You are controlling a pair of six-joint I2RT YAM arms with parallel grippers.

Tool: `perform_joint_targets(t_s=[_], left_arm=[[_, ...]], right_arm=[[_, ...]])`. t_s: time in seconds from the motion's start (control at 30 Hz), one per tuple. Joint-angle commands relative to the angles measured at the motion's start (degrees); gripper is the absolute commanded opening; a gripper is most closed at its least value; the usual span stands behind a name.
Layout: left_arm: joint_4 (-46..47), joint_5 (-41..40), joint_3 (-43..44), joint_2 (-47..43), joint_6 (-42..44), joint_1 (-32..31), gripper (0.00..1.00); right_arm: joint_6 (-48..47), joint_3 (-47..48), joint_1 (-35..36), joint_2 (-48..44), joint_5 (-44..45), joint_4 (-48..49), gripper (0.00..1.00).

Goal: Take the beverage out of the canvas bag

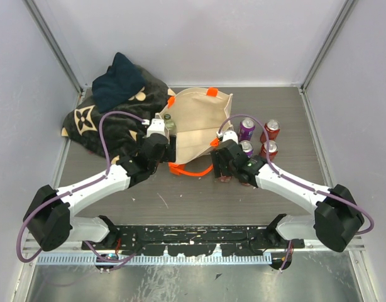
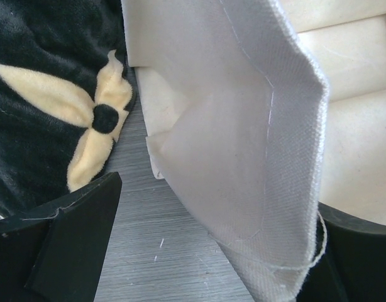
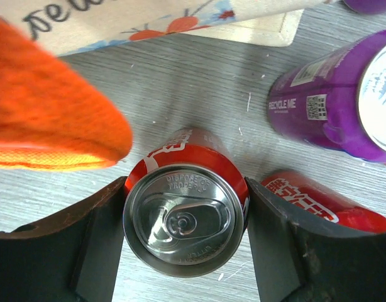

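Table [image 1: 180, 201] of grey wood grain carries everything we log. Dark patterned blanket [image 1: 86, 119] is heaped at the rear left, touching the bag's left side. Next in size, the canvas bag [image 1: 196, 123] sits mid-table just right of the blanket, mouth open toward the camera, with its orange handle [image 1: 190, 168] spilling onto the table at its near edge.

The left gripper [image 2: 218, 201] is at the bag's left rim. Its jaws are spread wide, with a fold of cream fabric between them (the cloth lies against the right finger; we see no pinch).

The right gripper [image 3: 185, 201] is clamped on the beverage can [image 3: 180, 223], a red can that stands upright on the table. Both fingers [image 3: 95, 245] press its sides. The can is outside the bag, just in front of its near right corner and beside the orange handle.

Two purple cans [image 1: 246, 129] and three red cans [image 1: 271, 130] stand in a cluster right of the bag, close to the held one.
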Motion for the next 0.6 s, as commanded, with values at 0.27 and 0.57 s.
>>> perform_joint_targets(t_s=[0.27, 0.57], left_arm=[[-0.5, -0.9, -1.0, -0.9, -0.9, 0.3, 0.98], [-0.1, -1.1, -1.6, -3.1, -0.6, 0.2, 0.98]], right_arm=[[2.5, -0.7, -0.6, -0.5, 4.2, 6.3, 0.99], [-0.5, 9.0, -0.5, -6.2, 5.2, -1.0, 1.00]])
